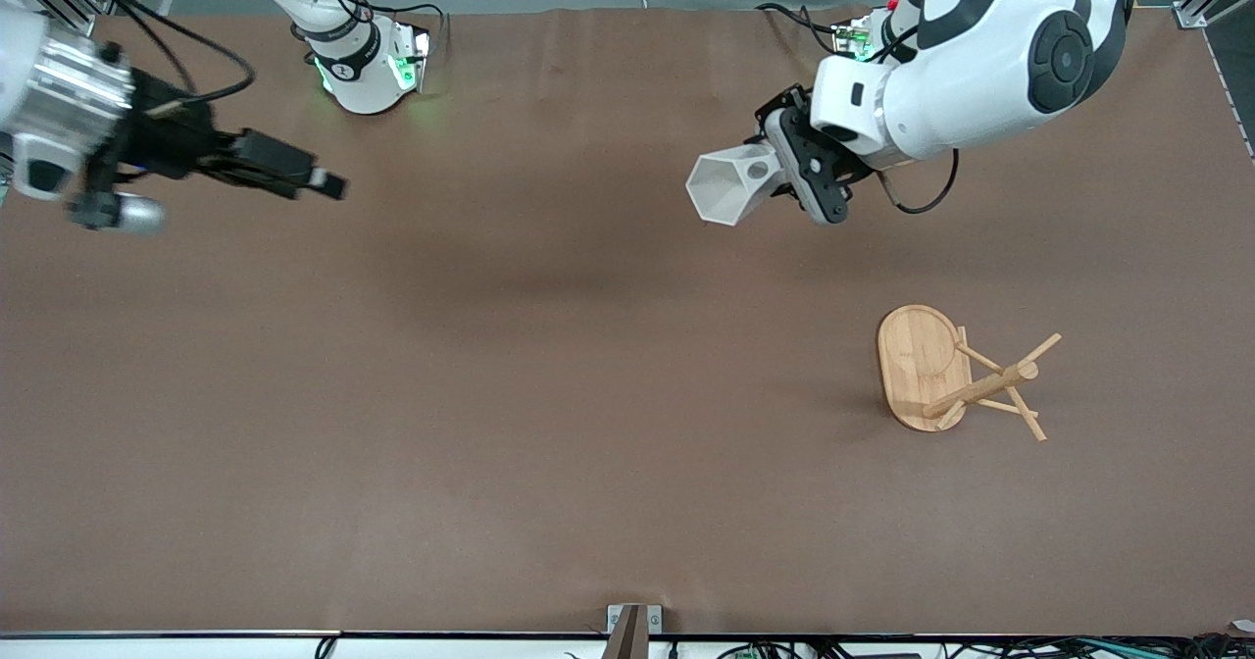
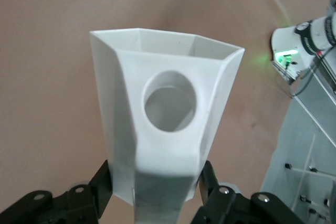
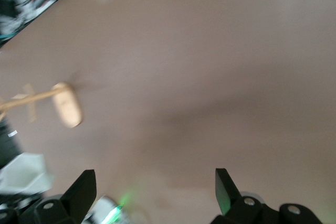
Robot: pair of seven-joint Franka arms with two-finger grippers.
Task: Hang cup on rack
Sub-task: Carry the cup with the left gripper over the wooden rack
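The left gripper (image 1: 784, 180) held the cup (image 1: 730, 184) up in the air, over the bare table.

Its fingers (image 2: 102, 184) were clamped on the narrow bottom end of the white cup, one on each side. The cup lay tipped on its side, its wide six-sided mouth pointing toward the right arm's end of the table, its handle with the round hole (image 2: 170, 101) facing the wrist camera. The bamboo rack (image 1: 956, 373) stood on the brown table (image 1: 549, 424), nearer the front camera than the cup and well apart from it, with open table all around. The right gripper (image 3: 155, 188) was moving fast with its fingers spread wide, up over the table's edge at the right arm's end.
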